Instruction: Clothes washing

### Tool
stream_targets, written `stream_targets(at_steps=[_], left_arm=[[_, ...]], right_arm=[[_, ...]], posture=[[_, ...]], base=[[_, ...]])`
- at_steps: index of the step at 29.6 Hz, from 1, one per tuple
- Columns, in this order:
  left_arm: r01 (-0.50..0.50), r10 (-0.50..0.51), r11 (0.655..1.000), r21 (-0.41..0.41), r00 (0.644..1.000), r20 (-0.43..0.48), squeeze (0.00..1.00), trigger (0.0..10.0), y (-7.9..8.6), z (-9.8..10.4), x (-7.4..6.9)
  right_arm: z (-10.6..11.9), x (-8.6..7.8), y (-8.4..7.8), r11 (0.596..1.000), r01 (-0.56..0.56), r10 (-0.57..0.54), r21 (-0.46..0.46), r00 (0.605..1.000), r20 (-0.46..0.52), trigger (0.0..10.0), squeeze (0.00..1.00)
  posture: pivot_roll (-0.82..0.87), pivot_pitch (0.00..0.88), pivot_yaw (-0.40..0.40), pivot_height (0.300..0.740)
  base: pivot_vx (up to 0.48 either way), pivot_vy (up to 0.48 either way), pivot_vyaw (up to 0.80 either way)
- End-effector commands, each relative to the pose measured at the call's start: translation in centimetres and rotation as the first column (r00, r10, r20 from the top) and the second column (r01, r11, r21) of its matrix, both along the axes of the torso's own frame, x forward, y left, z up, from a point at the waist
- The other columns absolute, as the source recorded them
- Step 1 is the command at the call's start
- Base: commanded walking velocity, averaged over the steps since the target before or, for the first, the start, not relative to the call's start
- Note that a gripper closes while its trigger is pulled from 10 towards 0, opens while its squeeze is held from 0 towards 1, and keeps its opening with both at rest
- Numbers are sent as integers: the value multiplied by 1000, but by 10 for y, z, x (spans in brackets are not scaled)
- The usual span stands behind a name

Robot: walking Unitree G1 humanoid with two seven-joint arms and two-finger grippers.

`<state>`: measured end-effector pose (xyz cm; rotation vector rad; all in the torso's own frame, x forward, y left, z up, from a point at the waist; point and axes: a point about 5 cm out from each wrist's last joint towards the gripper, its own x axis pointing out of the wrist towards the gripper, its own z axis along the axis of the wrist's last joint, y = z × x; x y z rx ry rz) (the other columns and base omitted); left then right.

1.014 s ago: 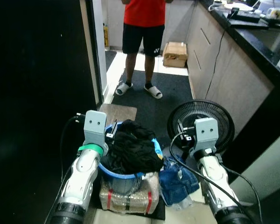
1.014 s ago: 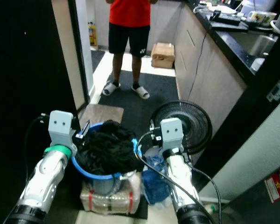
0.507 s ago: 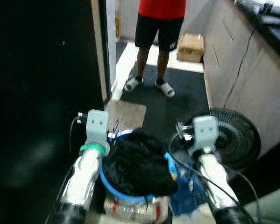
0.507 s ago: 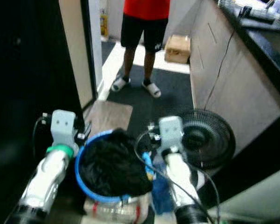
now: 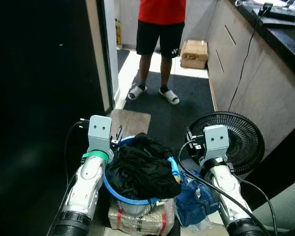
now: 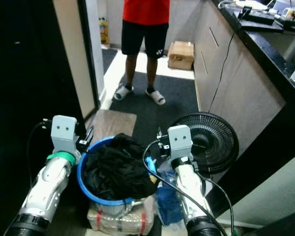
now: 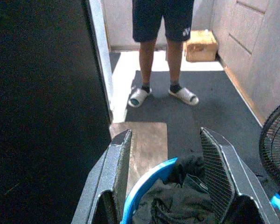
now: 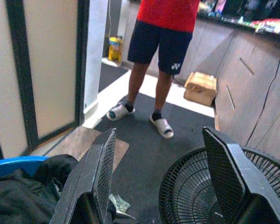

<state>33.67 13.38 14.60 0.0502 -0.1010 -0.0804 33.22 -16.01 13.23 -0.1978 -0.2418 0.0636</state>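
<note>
Left end effector (image 7: 165,177) and right end effector (image 8: 161,179), both open and empty, flank the blue laundry basket (image 5: 163,197) of dark clothes (image 5: 142,167), positioned for lifting.

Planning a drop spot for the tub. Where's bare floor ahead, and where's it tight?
Free: the brown mat just past the blue basin, and the dark carpet between the person's sandals and the fan. Crowded: basin of black clothes sits between the left gripper and right gripper, denim pile and fan packed by the right arm.
</note>
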Motion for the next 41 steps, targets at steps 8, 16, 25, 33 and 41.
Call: stream_targets(at_steps=[8, 16, 25, 33, 41], left_arm=[[6, -6, 1000, -1, 999, -50, 0, 10000, -1, -12, -3], [7, -8, 1000, -2, 998, -55, 0, 10000, -1, -13, -4], [8, -8, 1000, -4, 996, -88, 0, 10000, -2, -23, -6], [-1, 7, 999, 34, 985, -171, 0, 10000, -3, -47, -6], [-63, 72, 997, 49, 974, -216, 0, 10000, 7, -54, 4]], right_arm=[[-9, -4, -3, 1000, 12, -12, -13, 999, -40, 10000, 0], [-10, -4, -4, 1000, 16, -16, -13, 999, -45, 10000, 0], [-15, -3, -3, 1000, 3, -5, -30, 997, -71, 10000, 0], [-37, -2, -3, 998, -27, 14, -64, 982, -190, 10000, 0], [-34, 8, 14, 992, -110, 93, -67, 970, -223, 10000, 0]], posture=[[11, 27, 9, 740], [11, 31, 9, 740], [12, 40, 2, 740], [18, 101, -18, 740], [15, 214, -48, 740]], base=[[0, 0, 0], [0, 0, 0], [0, 0, 0], [0, 0, 0], [0, 0, 0]])
